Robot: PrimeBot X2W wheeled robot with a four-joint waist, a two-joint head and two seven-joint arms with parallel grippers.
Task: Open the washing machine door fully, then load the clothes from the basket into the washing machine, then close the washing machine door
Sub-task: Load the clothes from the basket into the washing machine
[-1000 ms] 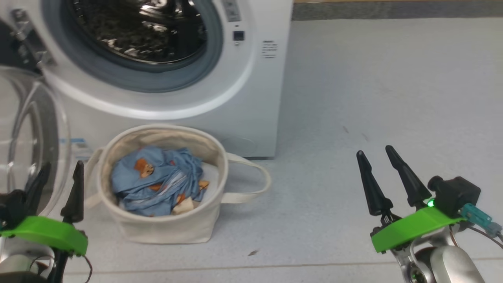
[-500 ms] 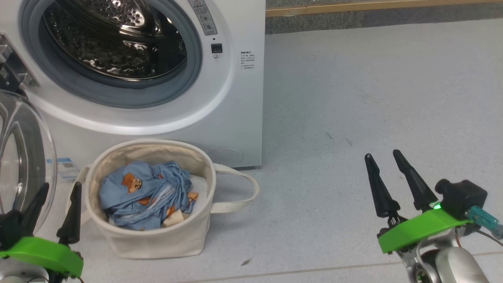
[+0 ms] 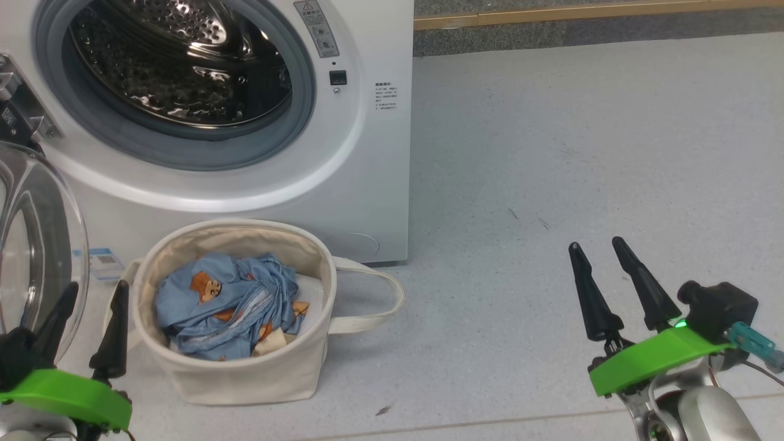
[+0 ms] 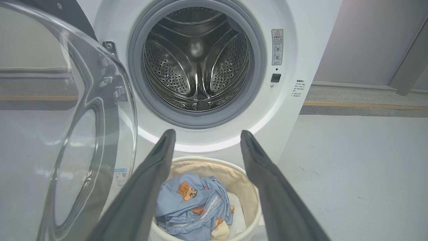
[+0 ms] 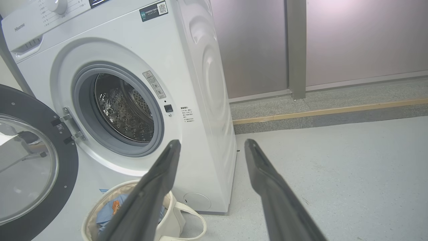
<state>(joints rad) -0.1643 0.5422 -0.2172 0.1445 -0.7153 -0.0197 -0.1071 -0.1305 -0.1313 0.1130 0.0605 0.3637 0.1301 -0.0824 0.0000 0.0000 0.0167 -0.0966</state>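
The white washing machine (image 3: pixel 361 153) (image 4: pixel 294 43) (image 5: pixel 197 77) stands at the upper left, its steel drum bare. Its door (image 3: pixel 37 245) (image 4: pixel 67 140) (image 5: pixel 30 174) is swung out to the left, glass bowl facing me. In front of it sits the off-white basket (image 3: pixel 245 373) (image 4: pixel 247 190) (image 5: pixel 170 217) holding the clothes (image 3: pixel 220 306) (image 4: pixel 194 204) (image 5: pixel 110 211), light blue bear-print fabric with a cream cloth beneath. My left gripper (image 3: pixel 95 286) (image 4: pixel 205 134) hangs open just left of the basket, beside the door. Far to the right, my right gripper (image 3: pixel 594 245) (image 5: pixel 212 144) is open over bare floor.
Grey floor (image 3: pixel 582 153) spreads to the right of the machine. A raised kerb with a wooden strip (image 3: pixel 582 15) (image 5: pixel 334 112) runs along the back, below a pale wall (image 5: pixel 361 36). One basket handle (image 3: pixel 373 300) loops out to the right.
The head camera has shifted, so the machine and basket sit lower and further left in the picture. Both grippers stay open and hold their places.
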